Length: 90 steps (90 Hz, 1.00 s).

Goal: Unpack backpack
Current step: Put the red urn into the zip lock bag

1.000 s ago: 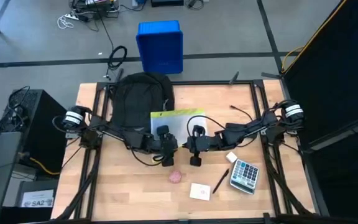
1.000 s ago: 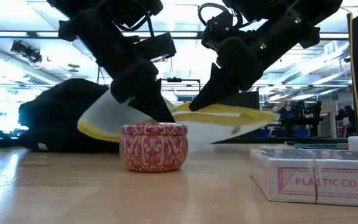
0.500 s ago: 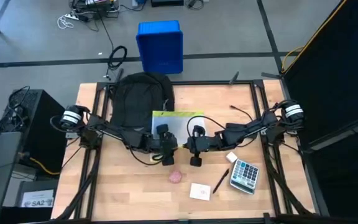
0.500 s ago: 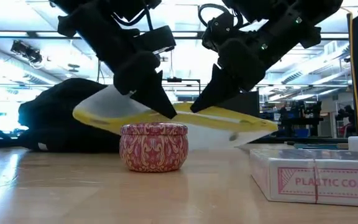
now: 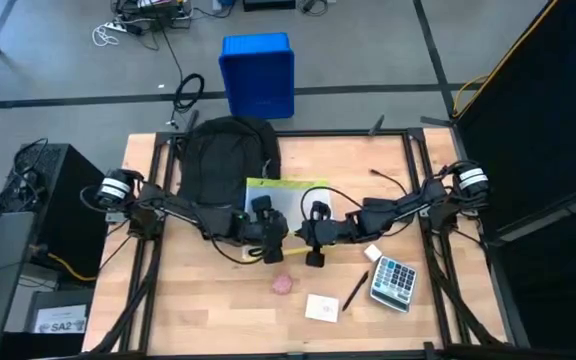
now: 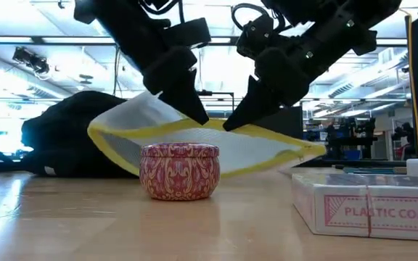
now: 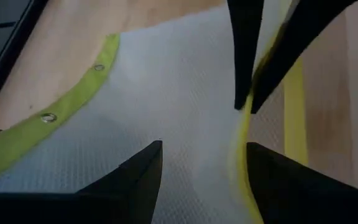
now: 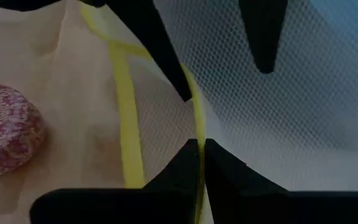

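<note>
Both grippers point(image 6: 194, 116) point(image 6: 232, 123) angle down, only the right pinching the mesh pouch point(image 6: 245, 148) edge

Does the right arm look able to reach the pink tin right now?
Probably not straight away. The right gripper is shut on the yellow-edged mesh pouch, which the left gripper also touches. The pink tin sits close by with bare table around it.

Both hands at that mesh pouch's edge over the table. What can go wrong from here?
1. Only the right hand pinches the thin yellow edge of the mesh pouch; it could slip out.
2. The pouch sags just behind the pink tin; lowering or dragging may knock it.
</note>
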Each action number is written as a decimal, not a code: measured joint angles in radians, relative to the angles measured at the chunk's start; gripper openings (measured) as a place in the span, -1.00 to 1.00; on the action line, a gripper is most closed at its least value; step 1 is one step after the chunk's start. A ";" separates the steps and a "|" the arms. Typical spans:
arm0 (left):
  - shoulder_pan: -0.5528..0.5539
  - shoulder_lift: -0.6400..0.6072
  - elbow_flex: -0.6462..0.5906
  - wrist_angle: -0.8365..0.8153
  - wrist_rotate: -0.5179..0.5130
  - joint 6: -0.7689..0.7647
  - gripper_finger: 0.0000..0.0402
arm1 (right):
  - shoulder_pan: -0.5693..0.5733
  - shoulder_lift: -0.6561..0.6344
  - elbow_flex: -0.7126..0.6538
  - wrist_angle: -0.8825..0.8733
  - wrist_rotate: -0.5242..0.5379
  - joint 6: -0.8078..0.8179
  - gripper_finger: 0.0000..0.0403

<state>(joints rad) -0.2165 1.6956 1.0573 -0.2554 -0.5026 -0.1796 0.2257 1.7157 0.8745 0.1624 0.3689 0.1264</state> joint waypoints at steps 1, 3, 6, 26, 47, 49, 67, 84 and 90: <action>0.000 0.000 0.000 -0.005 0.000 -0.004 -0.01 | 0.001 0.000 0.000 0.000 0.002 0.000 -1.00; 0.000 0.001 0.000 -0.020 0.000 -0.008 -0.01 | 0.002 0.000 0.000 0.002 0.005 -0.003 -1.00; 0.000 0.001 0.000 -0.039 0.001 -0.014 -0.01 | 0.004 0.000 0.000 0.007 0.006 -0.008 -1.00; -0.015 0.002 0.000 -0.101 0.007 -0.069 -0.01 | 0.008 0.000 0.000 0.030 0.009 -0.017 -1.00; -0.035 0.009 -0.052 -0.102 0.050 -0.121 -0.01 | 0.008 0.000 0.000 0.031 0.008 -0.017 -1.00; -0.036 0.009 -0.058 -0.101 0.055 -0.129 -0.01 | 0.008 0.000 0.000 0.031 0.006 -0.017 -1.00; -0.043 0.009 -0.091 -0.099 0.016 -0.168 -0.05 | 0.008 0.000 0.000 0.031 0.004 -0.018 -1.00; -0.042 0.009 -0.095 -0.062 -0.006 -0.110 -0.55 | 0.008 0.000 0.000 0.031 0.005 -0.018 -1.00; -0.042 0.010 -0.095 -0.022 -0.007 -0.066 -0.85 | 0.008 0.000 0.000 0.030 0.005 -0.018 -1.00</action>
<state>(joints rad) -0.2584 1.7054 0.9627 -0.2770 -0.5098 -0.2455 0.2340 1.7157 0.8745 0.1928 0.3737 0.1089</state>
